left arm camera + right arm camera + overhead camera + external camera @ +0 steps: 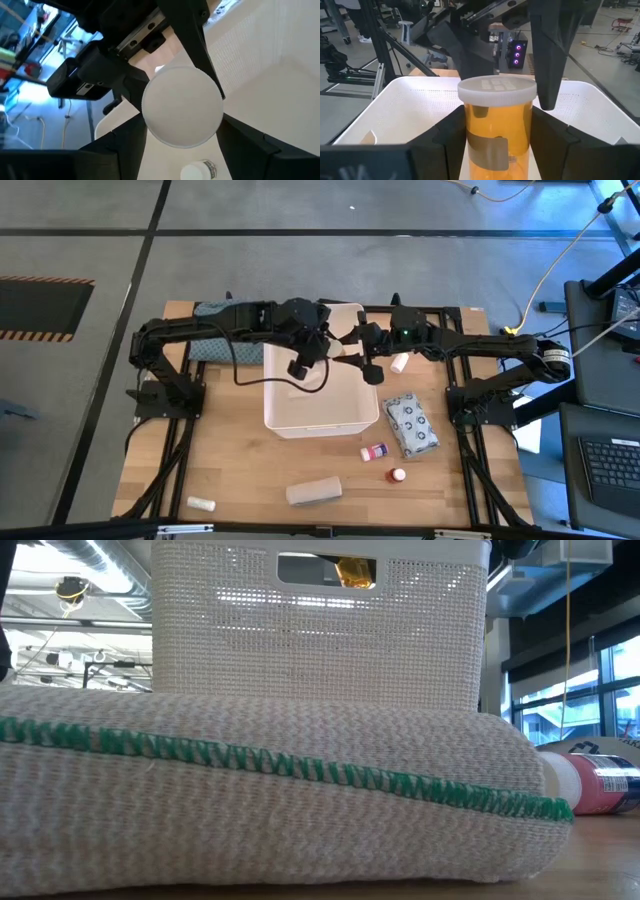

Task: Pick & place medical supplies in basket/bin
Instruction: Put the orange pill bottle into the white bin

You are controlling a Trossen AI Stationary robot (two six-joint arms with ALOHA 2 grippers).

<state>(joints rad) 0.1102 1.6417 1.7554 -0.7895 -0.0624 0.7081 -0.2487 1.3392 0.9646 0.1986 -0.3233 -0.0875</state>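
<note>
An amber pill bottle with a white cap (496,135) hangs over the white bin (320,415), between both grippers. It shows through the bin's handle slot in the low view as the amber bottle (355,572). My right gripper (497,120) is shut on its body. My left gripper (183,125) comes down on its cap (182,107). A grey-patterned packet (411,425), two red bottles (373,451) (397,475) with white caps, a beige roll (313,492) and a white tube (201,504) lie on the table. My left gripper has the bottle's white cap (530,92) between its two fingers (550,55), which point down from above; the fingers sit against the cap's rim on opposite sides. My right gripper pinches the amber body (470,125) just under the cap, coming roughly level from the table's right side. The bottle stands upright, lifted clear above the bin.
A small white bottle (400,363) lies on the table right of the bin. A teal-grey cloth (215,345) lies under the left arm at the far left. The beige roll with green stitching (270,790) fills the low view's foreground. Bare wood lies near the table's front edge.
</note>
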